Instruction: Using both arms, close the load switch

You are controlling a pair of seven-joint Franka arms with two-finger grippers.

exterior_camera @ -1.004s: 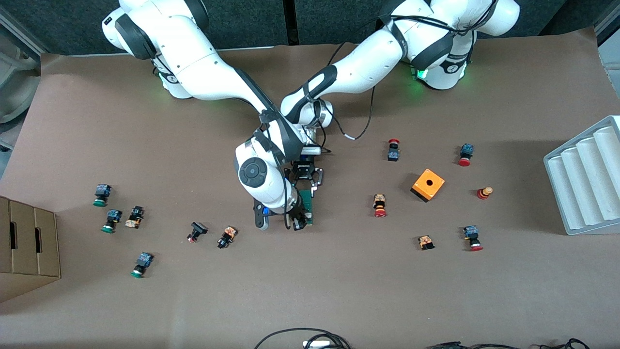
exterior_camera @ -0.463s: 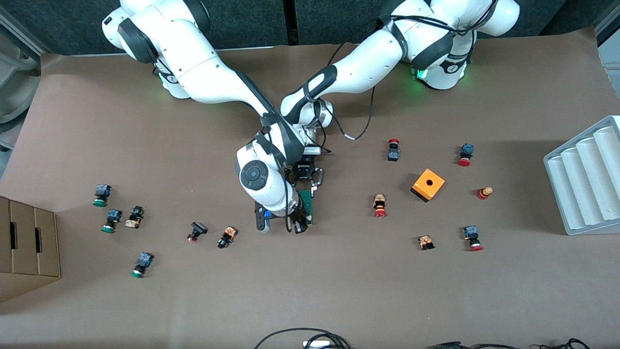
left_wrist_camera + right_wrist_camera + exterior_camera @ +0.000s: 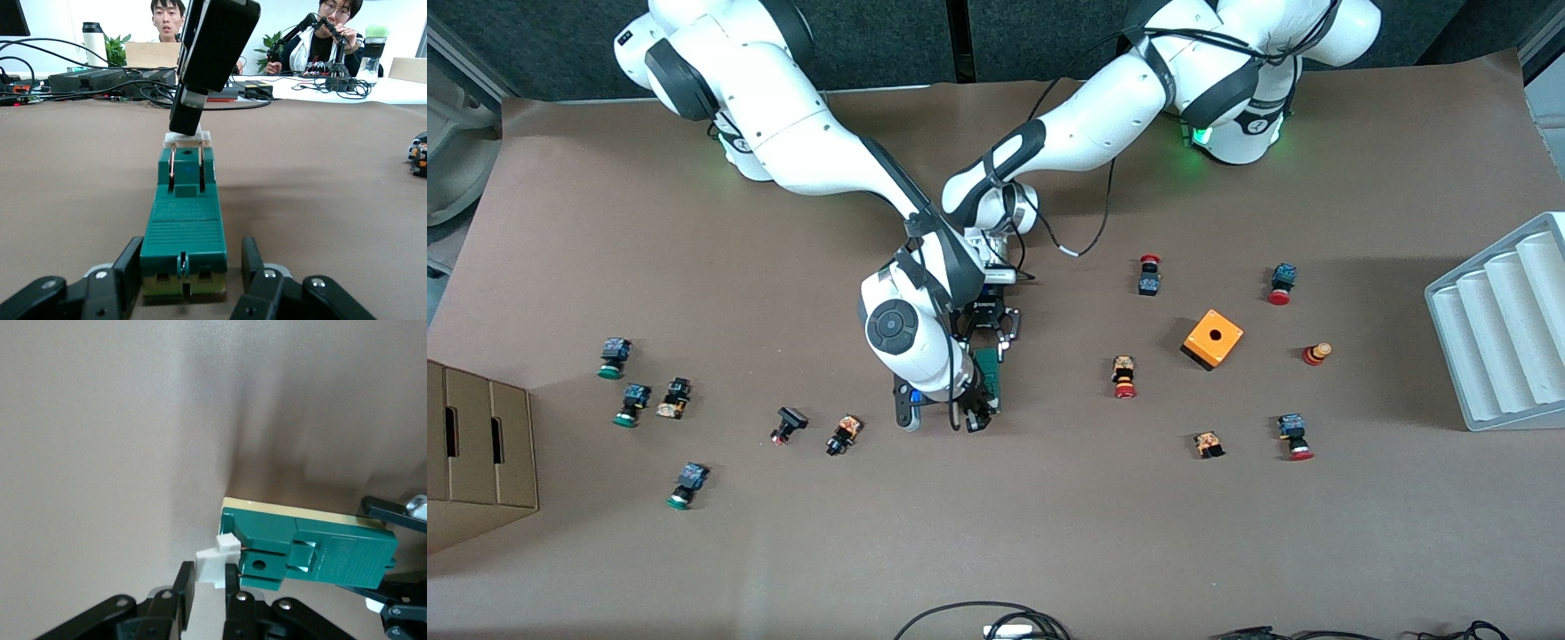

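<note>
Step in hand: both arms are working on the load switch (image 3: 989,373); the closing looks under way, not finished.
Load switch: lying flat on the worktop (image 3: 1049,533) near its middle, nearer the front camera than the arms' bases.
Left gripper (image 3: 190,283): bracketing the switch's plain end, fingers (image 3: 127,267) narrowly spread at its sides; contact unclear.
Right gripper (image 3: 210,583): pinching the white handle (image 3: 215,563) at the other end, fingers nearly together.
Next move: probably swinging the handle down while the left gripper is steadying the body.
Materials: smooth green plastic block, ribbed top, cream base; matte brown worktop.
</note>
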